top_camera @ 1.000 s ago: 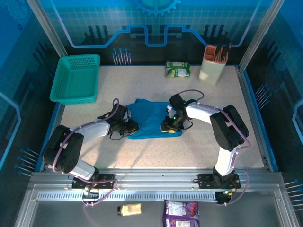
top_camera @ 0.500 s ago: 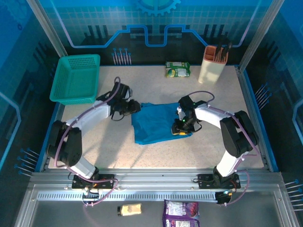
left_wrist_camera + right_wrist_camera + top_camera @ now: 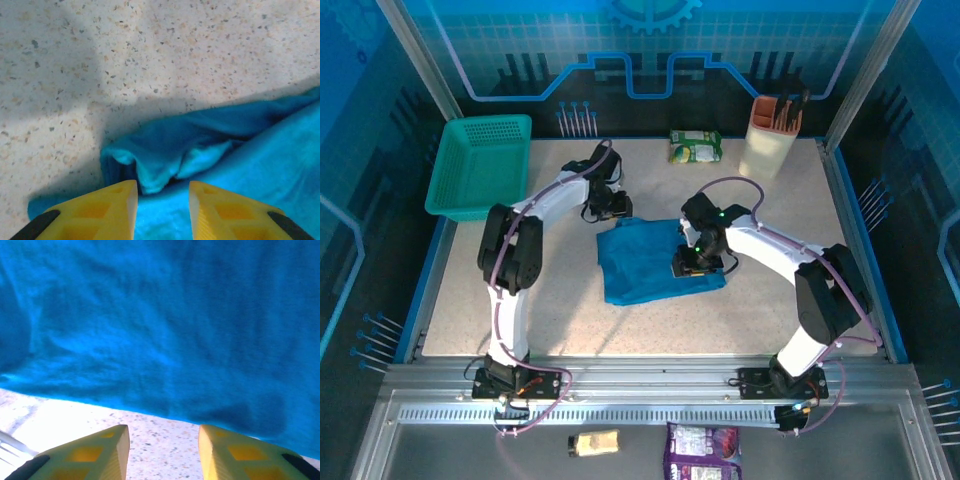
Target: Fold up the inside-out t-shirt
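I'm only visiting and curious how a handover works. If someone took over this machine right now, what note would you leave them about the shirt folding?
Left end effector: open and empty, poised over a bunched fold at the far-left corner of the t-shirt.
Right end effector: open and empty, at the shirt's near edge, with bare table between its fingers.
T-shirt: lies mid-table as a compact, roughly folded bundle, held by neither arm.
Done: it looks partly folded.
Left: probably tidy the rumpled corner and make any last fold.
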Motion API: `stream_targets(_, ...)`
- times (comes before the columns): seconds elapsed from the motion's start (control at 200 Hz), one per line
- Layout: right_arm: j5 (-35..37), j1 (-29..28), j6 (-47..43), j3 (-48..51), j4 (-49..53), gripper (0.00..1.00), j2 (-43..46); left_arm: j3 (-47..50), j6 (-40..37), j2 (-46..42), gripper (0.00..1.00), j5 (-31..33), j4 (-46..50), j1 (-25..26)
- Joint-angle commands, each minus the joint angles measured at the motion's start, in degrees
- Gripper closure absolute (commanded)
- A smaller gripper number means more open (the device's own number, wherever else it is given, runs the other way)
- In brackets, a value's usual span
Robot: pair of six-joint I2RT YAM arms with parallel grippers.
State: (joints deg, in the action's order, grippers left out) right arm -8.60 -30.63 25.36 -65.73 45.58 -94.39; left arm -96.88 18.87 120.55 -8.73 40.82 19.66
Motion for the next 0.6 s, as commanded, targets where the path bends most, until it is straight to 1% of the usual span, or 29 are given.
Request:
stream_targets(0.0,4.43,2.56,-1.32,-1.28,3.05,0.57,1.13,-3.75,-2.39,3.06,0.67,0.23,4.03,-0.24)
stream_targets(0.105,5.63,6.52,-3.5,-2.05,1.79,0.57,-0.04,-5.92,-2.7,5.84,0.67,-0.93,3.89,-0.24)
stream_targets(0.25,5.77,11.36,-7.31,-6.31,1.66,0.57,-4.05,-7.72,-3.49,8.58,0.71,1.38,5.8,-0.24)
stream_targets(0.45,8.75,12.78,-12.87,-15.72,3.37,0.58,-12.09,-7.76,-4.7,10.28,0.79,3.23,5.86,-0.24)
stream_targets(0.595,10.75,12.88,-14.11,-23.68,5.22,0.59,-19.53,-7.83,-5.34,11.48,0.92,3.59,6.1,-0.24)
